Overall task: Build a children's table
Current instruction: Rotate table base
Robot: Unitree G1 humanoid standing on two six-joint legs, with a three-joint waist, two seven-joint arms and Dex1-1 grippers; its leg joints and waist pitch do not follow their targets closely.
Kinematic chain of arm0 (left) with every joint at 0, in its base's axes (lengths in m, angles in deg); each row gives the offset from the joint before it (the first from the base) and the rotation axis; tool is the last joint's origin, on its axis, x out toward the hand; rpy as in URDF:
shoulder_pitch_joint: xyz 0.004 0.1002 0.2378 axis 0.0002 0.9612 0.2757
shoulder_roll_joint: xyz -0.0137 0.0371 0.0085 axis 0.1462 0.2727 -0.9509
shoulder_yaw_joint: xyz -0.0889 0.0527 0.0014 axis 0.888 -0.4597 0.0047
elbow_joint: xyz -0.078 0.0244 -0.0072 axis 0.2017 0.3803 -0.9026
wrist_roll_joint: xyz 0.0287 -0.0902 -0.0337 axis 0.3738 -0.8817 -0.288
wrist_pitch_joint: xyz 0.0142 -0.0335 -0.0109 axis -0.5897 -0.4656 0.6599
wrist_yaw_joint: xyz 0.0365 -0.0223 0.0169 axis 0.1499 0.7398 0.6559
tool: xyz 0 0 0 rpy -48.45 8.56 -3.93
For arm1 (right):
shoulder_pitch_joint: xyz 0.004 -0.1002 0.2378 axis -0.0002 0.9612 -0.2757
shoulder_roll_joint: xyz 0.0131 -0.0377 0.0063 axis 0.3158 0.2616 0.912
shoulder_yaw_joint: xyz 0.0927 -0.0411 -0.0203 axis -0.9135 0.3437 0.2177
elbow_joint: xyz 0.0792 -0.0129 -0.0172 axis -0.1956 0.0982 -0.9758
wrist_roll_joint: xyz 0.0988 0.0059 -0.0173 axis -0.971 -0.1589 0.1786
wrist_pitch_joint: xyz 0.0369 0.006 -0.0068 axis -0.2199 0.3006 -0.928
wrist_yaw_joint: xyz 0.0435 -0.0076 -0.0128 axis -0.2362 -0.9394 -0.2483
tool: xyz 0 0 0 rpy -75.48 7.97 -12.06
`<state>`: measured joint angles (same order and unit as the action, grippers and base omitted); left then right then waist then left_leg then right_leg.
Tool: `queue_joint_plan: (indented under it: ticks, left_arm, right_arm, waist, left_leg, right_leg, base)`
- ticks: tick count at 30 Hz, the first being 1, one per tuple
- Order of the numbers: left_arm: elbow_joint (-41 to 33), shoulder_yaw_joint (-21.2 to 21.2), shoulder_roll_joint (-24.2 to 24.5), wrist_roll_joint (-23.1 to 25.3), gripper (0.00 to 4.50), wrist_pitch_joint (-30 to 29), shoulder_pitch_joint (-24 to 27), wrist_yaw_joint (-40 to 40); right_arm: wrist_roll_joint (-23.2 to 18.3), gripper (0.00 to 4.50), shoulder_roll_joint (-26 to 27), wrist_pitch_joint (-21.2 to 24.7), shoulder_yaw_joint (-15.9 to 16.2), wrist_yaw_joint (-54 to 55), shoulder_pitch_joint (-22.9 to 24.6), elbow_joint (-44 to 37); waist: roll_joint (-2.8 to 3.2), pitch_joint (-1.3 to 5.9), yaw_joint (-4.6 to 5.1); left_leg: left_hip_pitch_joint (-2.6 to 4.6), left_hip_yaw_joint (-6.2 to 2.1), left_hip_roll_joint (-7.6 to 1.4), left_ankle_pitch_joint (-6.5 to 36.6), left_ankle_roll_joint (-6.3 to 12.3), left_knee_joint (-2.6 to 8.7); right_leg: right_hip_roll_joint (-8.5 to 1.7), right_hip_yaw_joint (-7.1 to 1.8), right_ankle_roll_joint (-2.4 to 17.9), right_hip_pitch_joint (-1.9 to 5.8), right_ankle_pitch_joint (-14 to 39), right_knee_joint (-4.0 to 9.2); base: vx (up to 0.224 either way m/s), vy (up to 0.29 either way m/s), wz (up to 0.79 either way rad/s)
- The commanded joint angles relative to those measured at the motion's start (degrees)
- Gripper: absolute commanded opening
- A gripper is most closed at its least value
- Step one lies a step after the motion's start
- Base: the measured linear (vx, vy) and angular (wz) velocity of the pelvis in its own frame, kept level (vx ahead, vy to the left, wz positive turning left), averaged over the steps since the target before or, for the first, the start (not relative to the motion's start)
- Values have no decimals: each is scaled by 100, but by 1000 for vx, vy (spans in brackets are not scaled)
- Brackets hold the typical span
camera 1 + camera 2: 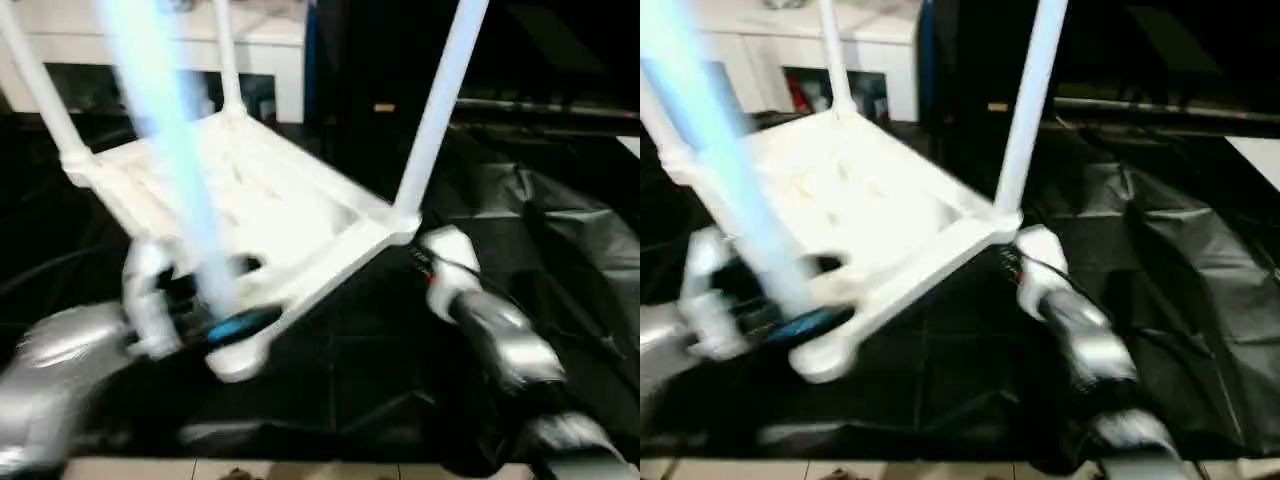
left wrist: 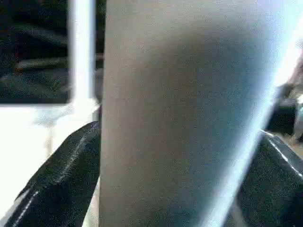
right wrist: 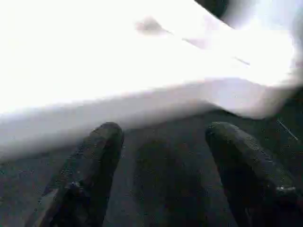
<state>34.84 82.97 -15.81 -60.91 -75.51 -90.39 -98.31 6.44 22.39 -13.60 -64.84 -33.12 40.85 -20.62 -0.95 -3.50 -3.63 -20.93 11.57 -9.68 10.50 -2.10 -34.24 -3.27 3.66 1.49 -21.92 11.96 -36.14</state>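
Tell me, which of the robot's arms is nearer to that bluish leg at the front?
The left. Its gripper has fingers on both sides of the leg. The right gripper hangs open by the tabletop corner opposite.

Wrinkled black table cover point(image 1: 560, 250), white cabinet point(image 1: 270, 50) behind, pale floor strip point(image 1: 300, 470)

Motion blur smears both head views, worst around the left gripper point(image 1: 215, 300), where the leg point(image 1: 165, 150) rising from it streaks into a pale blue-white band. The table top point(image 1: 250, 200) just beyond the grippers is blown out, its ribs nearly lost in glare. The black cover point(image 1: 540, 230) around the right gripper point(image 3: 161, 156) stays dim, with soft grey sheen on its folds. In the left wrist view the leg is close and out of focus, shaded grey on one side and bright at the other. The right wrist view is overexposed above the dark fingers point(image 3: 94, 156).
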Motion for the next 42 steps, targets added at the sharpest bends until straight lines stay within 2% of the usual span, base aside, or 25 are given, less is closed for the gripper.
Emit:
queue_joint_plan:
  ticks: [1,3,4,5,7,8,10,12,13,15,16,17,18,21,27,28,29,30,31,32,34,36,39,40,42]
  left_arm:
    - [76,-374,-207,204,441,129,-308,88]
    - [235,-599,-437,360,441,250,-542,110]
    - [395,-804,-656,419,441,267,-768,85]
    - [517,-960,-799,512,441,356,-923,49]
    - [660,-1088,-968,557,441,369,-1096,36]
    - [989,-1234,-1313,639,441,488,-1410,65]
    - [1297,-1347,-1583,754,441,652,-1650,112]
    - [1562,-1464,-1774,876,441,801,-1811,129]
    - [1790,-1548,-1891,1015,441,980,-1918,135]
    - [1930,-1599,-1958,1097,441,1072,-1983,137]
    - [2143,-1682,-2089,1217,441,1216,-2086,162]
    - [2169,-1694,-2109,1230,441,1239,-2098,161]
    - [2261,-1755,-2196,1269,441,1284,-2141,133]
    - [2308,-1845,-2312,1273,441,1290,-2163,50]
    - [2286,-2021,-2474,1279,441,1384,-2116,-63]
    - [2276,-2069,-2510,1299,441,1421,-2084,-65]
    - [2285,-2079,-2519,1307,441,1440,-2076,-65]
    - [2295,-2079,-2522,1321,441,1453,-2068,-59]
    - [2299,-2077,-2523,1325,441,1456,-2067,-59]
    - [2320,-2054,-2507,1380,441,1512,-2052,-23]
    - [2330,-2043,-2500,1408,441,1527,-2047,-22]
    - [2365,-2018,-2466,1493,441,1584,-2039,21]
    - [2397,-2002,-2424,1542,441,1629,-2036,45]
    - [2397,-2002,-2424,1542,441,1629,-2036,45]
    - [2457,-1985,-2385,1611,441,1702,-2051,64]
  right_arm:
    - [47,320,26,-155,80,-24,-193,259]
    - [101,320,86,-225,113,-23,-302,410]
    - [155,320,135,-261,133,-10,-389,525]
    - [176,320,174,-281,128,-6,-445,606]
    - [206,320,192,-294,135,7,-487,670]
    - [250,320,218,-340,128,31,-558,799]
    - [267,320,230,-374,115,61,-598,887]
    - [276,320,238,-425,107,86,-625,968]
    - [279,320,244,-484,99,100,-646,1044]
    - [277,320,245,-506,95,103,-650,1073]
    - [285,320,240,-540,86,99,-634,1102]
    - [288,320,239,-547,84,98,-631,1107]
    - [226,320,255,-521,51,-22,-597,1090]
    - [93,320,299,-409,29,-288,-510,974]
    - [-135,320,407,-85,198,-1081,-303,679]
    - [-150,320,437,-16,288,-1273,-242,619]
    - [-134,320,449,-30,304,-1285,-234,626]
    - [-120,320,482,-125,263,-1223,-265,687]
    - [-116,320,489,-145,251,-1209,-272,700]
    - [-70,320,515,-392,83,-833,-393,849]
    - [-76,320,520,-460,-24,-663,-446,886]
    - [-190,320,455,-649,-391,-229,-622,949]
    - [94,320,169,-932,-447,461,-776,1090]
    - [94,320,169,-932,-447,461,-776,1090]
    - [354,320,-176,-814,-479,1193,-909,1440]
  waist:
    - [20,334,-8]
    - [30,337,-17]
    - [8,356,-10]
    - [8,362,-27]
    - [-6,380,-23]
    - [4,393,-34]
    - [-11,399,-38]
    - [-6,413,-65]
    - [35,417,-70]
    - [13,413,-59]
    - [51,411,-58]
    - [37,405,-50]
    - [79,404,-53]
    - [49,393,-36]
    - [55,402,-44]
    - [8,394,-51]
    - [33,398,-65]
    - [16,392,-67]
    - [27,391,-73]
    - [11,382,-79]
    - [16,371,-78]
    - [11,374,-80]
    - [27,389,-136]
    - [24,392,-141]
    - [27,402,-135]
  left_leg:
    - [122,-212,-391,1475,-233,426]
    - [119,-204,-388,1426,-228,419]
    - [88,-212,-386,1331,-223,419]
    - [97,-206,-384,1255,-207,404]
    - [73,-199,-381,1065,-145,392]
    - [73,-191,-377,916,-101,372]
    - [56,-176,-368,789,2,359]
    - [59,-176,-375,729,60,344]
    - [50,-188,-378,680,83,345]
    - [55,-185,-384,765,101,347]
    - [45,-200,-386,795,99,349]
    - [65,-187,-385,888,91,344]
    - [71,-199,-397,954,66,350]
    - [71,-196,-400,1115,73,358]
    - [53,-205,-418,1040,176,362]
    - [52,-203,-427,1029,198,368]
    - [57,-201,-431,1013,203,362]
    - [57,-205,-435,1017,187,369]
    - [74,-202,-431,1064,154,368]
    - [75,-205,-432,1087,120,375]
    - [87,-207,-430,1196,52,386]
    - [88,-206,-426,1186,8,391]
    - [105,-190,-432,1033,-16,381]
    - [103,-185,-421,972,-23,384]
    - [82,-185,-398,871,-29,374]
  right_leg:
    - [-531,-371,1111,165,1537,494]
    - [-530,-373,1069,160,1418,493]
    - [-540,-365,1076,200,1311,467]
    - [-549,-367,1072,196,1210,467]
    - [-553,-367,1130,222,934,439]
    - [-551,-365,1193,229,684,413]
    - [-545,-367,1258,246,456,410]
    - [-561,-366,1286,258,330,410]
    - [-553,-355,1311,265,225,390]
    - [-554,-351,1324,269,261,406]
    - [-563,-346,1341,282,292,404]
    - [-554,-348,1343,269,377,427]
    - [-562,-345,1353,268,448,427]
    - [-561,-349,1357,275,622,459]
    - [-565,-343,1447,285,451,438]
    - [-564,-342,1433,282,485,445]
    - [-582,-344,1435,278,521,443]
    - [-584,-340,1423,271,572,448]
    - [-585,-343,1411,258,691,460]
    - [-598,-348,1382,249,821,472]
    - [-599,-351,1317,240,1057,498]
    - [-599,-354,1278,232,1133,501]
    - [-582,-352,1274,214,874,471]
    - [-563,-342,1269,219,733,453]
    - [-559,-335,1237,243,585,434]
  base:
    - [0,0,0]
    - [0,0,0]
    - [0,0,0]
    - [0,0,0]
    - [0,0,0]
    - [0,0,0]
    - [0,0,0]
    - [0,0,0]
    - [0,0,0]
    - [0,0,0]
    - [0,0,0]
    - [0,0,0]
    - [0,0,0]
    - [0,0,0]
    - [0,0,0]
    - [0,0,0]
    - [0,0,0]
    - [0,0,0]
    - [0,0,0]
    - [0,0,0]
    - [0,0,0]
    - [0,0,0]
    - [0,0,0]
    - [0,0,0]
    - [0,0,0]
